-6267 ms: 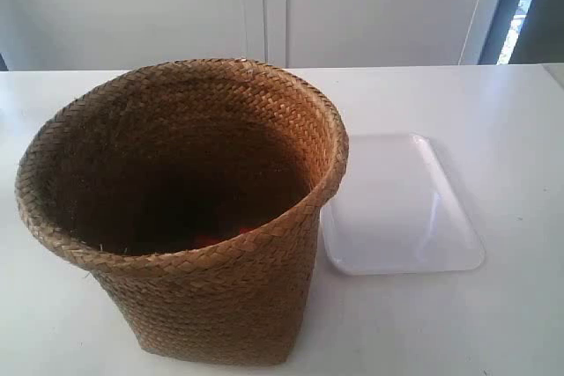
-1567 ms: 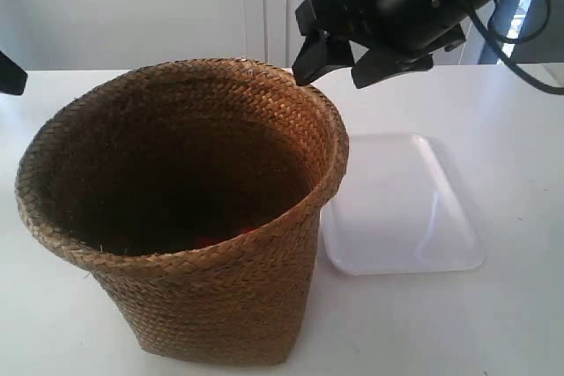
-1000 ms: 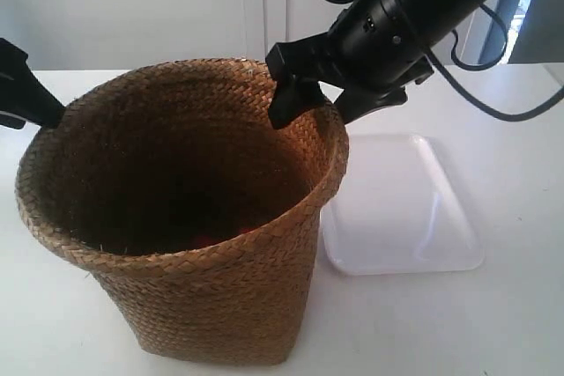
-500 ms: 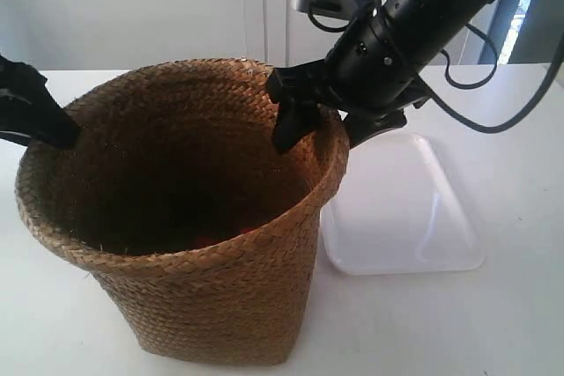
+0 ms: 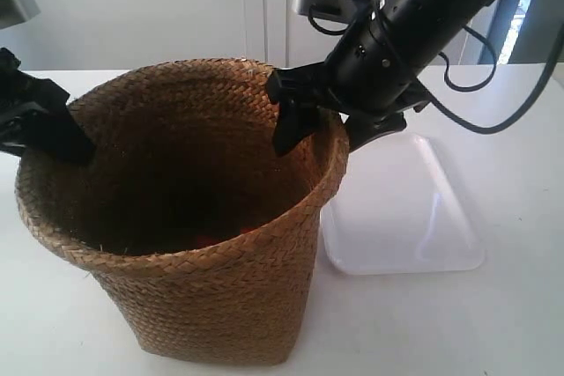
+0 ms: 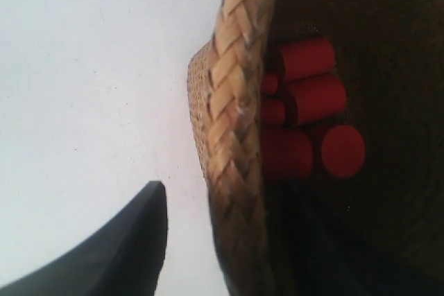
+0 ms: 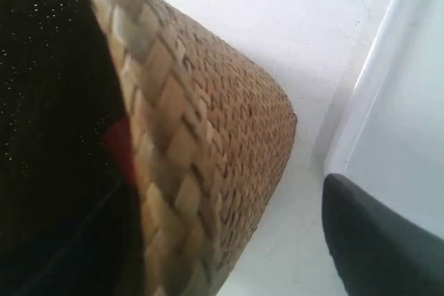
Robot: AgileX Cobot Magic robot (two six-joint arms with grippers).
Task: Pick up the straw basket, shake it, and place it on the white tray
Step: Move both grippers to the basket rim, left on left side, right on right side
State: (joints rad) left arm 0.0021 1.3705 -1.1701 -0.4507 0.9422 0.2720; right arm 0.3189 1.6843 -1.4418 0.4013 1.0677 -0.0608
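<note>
Left gripper point(image 5: 53, 140) and right gripper point(image 5: 317, 134) have moved astride the basket point(image 5: 211, 305) rim, jaws spread, nothing pinched: clamp next, then lift.

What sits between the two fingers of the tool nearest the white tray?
The basket's rim: the right tool has one finger outside, one inside, as the right wrist view shows.

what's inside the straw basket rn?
Red cylinders lie on the dark bottom of the straw basket; at least five show in the left wrist view. The rim covers part of the floor, so the full count can't be told.
</note>
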